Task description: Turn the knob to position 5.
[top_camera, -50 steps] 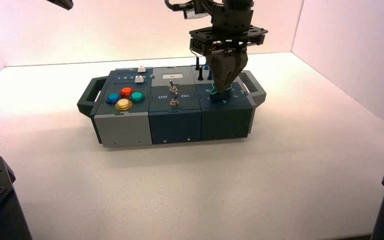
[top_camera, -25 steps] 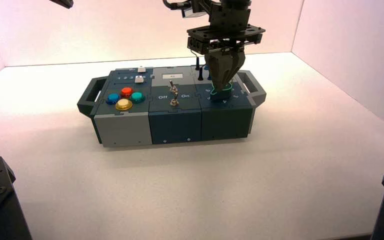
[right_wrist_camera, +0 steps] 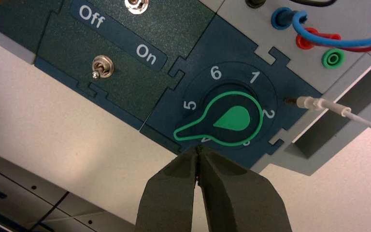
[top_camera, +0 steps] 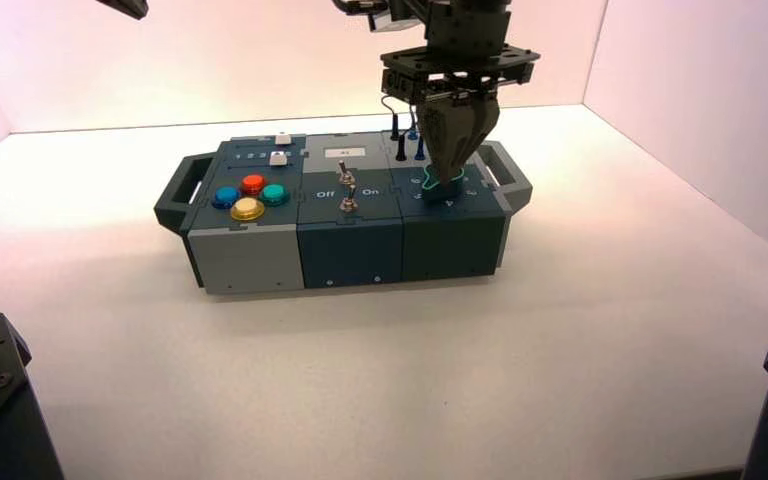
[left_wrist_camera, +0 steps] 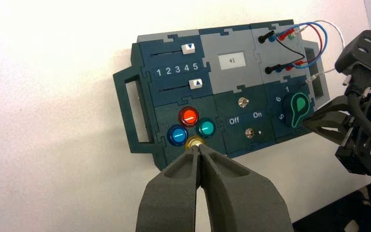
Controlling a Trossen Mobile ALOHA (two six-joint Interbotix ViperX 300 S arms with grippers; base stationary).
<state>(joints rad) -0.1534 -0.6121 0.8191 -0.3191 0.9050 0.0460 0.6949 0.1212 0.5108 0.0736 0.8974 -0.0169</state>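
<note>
Two arms show in the high view. The right gripper [top_camera: 450, 165] hangs over the knob [top_camera: 444, 188], which sits in the near right section of the box [top_camera: 350, 250]. The left gripper is idle, with only a dark tip [top_camera: 128, 8] of that arm showing at the top edge of the view, toward the left.

The left wrist view has the left gripper [left_wrist_camera: 198, 149] with its two fingers together. Around it lie the red button [left_wrist_camera: 189, 116], blue button [left_wrist_camera: 178, 135], teal button [left_wrist_camera: 206, 127] and yellow button [left_wrist_camera: 194, 142] of the near left section. Both white sliders, the one [left_wrist_camera: 188, 48] and the other [left_wrist_camera: 195, 83], stand by the 5 end of their scale. The right gripper is beside the green-outlined knob.

Seen from the right wrist, the right gripper [right_wrist_camera: 198, 149] has its fingers together, just by the knob's rim; whether they touch it I can't quite tell. The knob's pointer lies between the 4 [right_wrist_camera: 206, 139] and the 5 [right_wrist_camera: 190, 105].
</note>
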